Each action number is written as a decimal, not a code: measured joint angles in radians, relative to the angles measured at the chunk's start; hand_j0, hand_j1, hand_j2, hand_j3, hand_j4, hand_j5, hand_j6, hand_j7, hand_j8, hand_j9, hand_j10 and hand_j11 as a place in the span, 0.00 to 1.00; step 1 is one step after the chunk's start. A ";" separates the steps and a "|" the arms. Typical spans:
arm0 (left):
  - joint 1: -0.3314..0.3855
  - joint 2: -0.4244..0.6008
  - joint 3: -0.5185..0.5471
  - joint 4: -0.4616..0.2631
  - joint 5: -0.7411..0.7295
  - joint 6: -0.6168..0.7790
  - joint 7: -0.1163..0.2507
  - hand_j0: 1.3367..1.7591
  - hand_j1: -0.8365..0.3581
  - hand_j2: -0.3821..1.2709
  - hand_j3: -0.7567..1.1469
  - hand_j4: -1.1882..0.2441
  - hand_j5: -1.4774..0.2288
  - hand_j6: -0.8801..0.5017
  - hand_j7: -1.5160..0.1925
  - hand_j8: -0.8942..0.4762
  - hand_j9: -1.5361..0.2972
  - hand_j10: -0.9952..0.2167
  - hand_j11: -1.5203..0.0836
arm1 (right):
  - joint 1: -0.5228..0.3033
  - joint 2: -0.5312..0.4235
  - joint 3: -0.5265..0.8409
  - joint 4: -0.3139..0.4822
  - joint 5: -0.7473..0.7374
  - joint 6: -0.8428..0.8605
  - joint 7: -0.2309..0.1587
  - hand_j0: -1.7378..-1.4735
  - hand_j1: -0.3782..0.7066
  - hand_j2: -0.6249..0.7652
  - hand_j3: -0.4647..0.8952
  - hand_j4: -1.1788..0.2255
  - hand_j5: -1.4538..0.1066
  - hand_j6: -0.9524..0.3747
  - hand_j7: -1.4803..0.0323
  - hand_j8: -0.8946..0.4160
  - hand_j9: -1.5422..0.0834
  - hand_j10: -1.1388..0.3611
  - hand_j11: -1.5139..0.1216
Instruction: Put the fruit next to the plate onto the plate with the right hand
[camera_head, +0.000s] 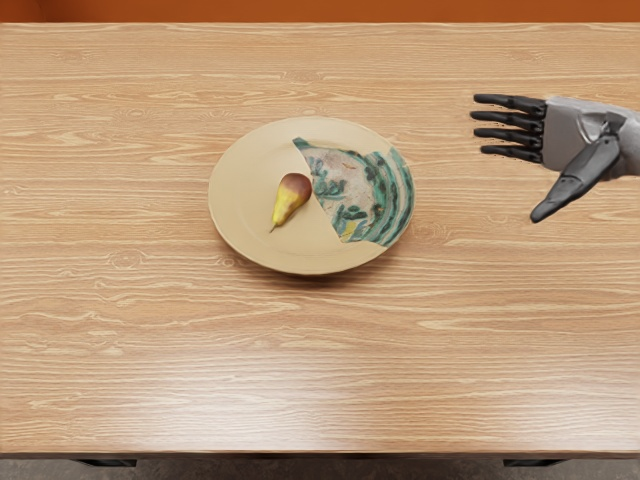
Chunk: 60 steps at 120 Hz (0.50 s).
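A small yellow and red pear (290, 197) lies on the left half of a round tan plate (245, 205) with a green patterned section on its right side. The plate sits near the middle of the wooden table. My right hand (520, 140) hovers to the right of the plate, well apart from it, with its dark fingers stretched out towards the left and the thumb hanging down. It holds nothing. The left arm does not show.
The wooden table (320, 360) spreads wide on all sides of the plate. Its far edge meets an orange wall at the top, and its front edge runs along the bottom of the picture.
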 joint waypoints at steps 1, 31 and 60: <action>0.001 0.000 0.000 0.000 0.000 0.000 0.000 0.76 0.99 0.23 0.40 0.83 0.87 0.64 0.89 0.66 0.84 0.83 0.95 | -0.001 -0.004 0.000 -0.003 0.001 0.000 0.000 0.30 0.03 0.45 0.34 0.84 0.93 0.72 0.98 0.68 0.95 0.76 0.92; 0.003 0.000 0.000 0.000 0.000 0.000 0.000 0.76 0.99 0.23 0.40 0.83 0.87 0.64 0.89 0.66 0.84 0.83 0.95 | -0.021 -0.042 -0.001 -0.071 0.018 0.000 0.000 0.30 0.03 0.45 0.34 0.84 0.93 0.72 0.98 0.68 0.95 0.76 0.93; 0.003 0.000 0.000 0.000 0.000 0.000 0.000 0.76 0.99 0.23 0.40 0.83 0.87 0.64 0.89 0.66 0.84 0.83 0.95 | -0.033 -0.047 -0.001 -0.095 0.019 0.000 0.000 0.30 0.03 0.45 0.34 0.84 0.93 0.72 0.98 0.68 0.95 0.76 0.93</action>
